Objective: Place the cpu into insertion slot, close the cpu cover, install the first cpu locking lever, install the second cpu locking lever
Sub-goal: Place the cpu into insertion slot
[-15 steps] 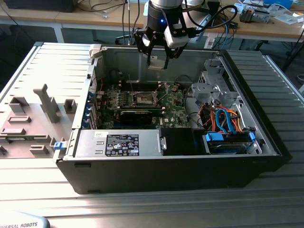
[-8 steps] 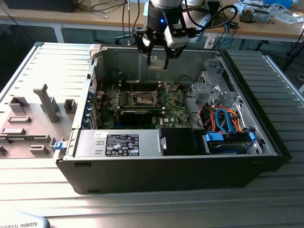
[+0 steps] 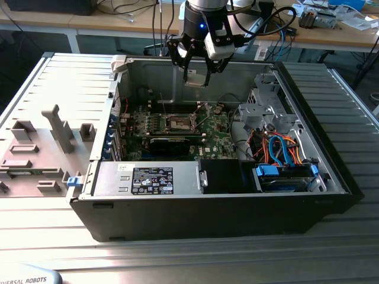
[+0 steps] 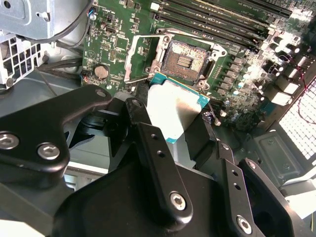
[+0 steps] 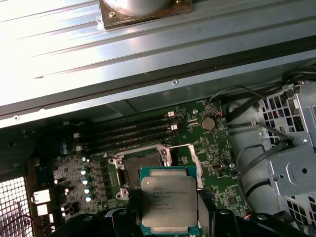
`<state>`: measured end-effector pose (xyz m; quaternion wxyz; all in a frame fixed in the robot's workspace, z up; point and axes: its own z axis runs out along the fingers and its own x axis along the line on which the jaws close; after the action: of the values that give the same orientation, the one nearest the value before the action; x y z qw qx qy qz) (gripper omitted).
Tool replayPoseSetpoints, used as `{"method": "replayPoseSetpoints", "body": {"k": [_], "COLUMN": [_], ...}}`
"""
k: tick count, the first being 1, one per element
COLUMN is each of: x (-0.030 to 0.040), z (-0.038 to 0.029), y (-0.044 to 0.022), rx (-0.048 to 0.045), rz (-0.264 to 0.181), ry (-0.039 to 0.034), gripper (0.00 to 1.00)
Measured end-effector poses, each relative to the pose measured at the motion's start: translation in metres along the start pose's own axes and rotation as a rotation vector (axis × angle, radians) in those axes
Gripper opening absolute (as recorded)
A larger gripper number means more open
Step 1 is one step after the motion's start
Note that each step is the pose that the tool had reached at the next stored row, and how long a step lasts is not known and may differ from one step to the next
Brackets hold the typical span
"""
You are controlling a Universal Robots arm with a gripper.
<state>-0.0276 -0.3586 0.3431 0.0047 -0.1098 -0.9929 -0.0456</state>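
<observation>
My gripper point(image 3: 196, 77) hangs above the open computer case, shut on the cpu point(image 5: 168, 202). The chip's silver-grey top faces the first wrist view, and its pale face with a teal edge shows in the second wrist view point(image 4: 175, 111) between the black fingers point(image 4: 148, 138). The insertion slot point(image 3: 177, 122) lies below it on the green motherboard, dark-centred and bare in both wrist views point(image 4: 183, 59) point(image 5: 140, 170). The cpu cover point(image 5: 194, 158) stands swung open beside the socket as a thin silvery frame point(image 4: 129, 57). The cpu is well above the board, not touching it.
A long black card point(image 3: 169, 143) lies in front of the socket. Memory slots point(image 5: 133, 131) run behind it. A power supply point(image 3: 148, 177) and a drive bay with blue and orange cables point(image 3: 284, 154) fill the case's near side. A grey fixture tray point(image 3: 41, 148) sits on the exterior view's left.
</observation>
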Motion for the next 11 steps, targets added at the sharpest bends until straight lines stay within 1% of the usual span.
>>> {"method": "replayPoseSetpoints", "body": {"k": [11], "x": [0.0], "z": [0.0], "y": [0.0], "rx": [-0.0002], "rz": [0.006], "ry": [-0.0005], "gripper": [0.54]}}
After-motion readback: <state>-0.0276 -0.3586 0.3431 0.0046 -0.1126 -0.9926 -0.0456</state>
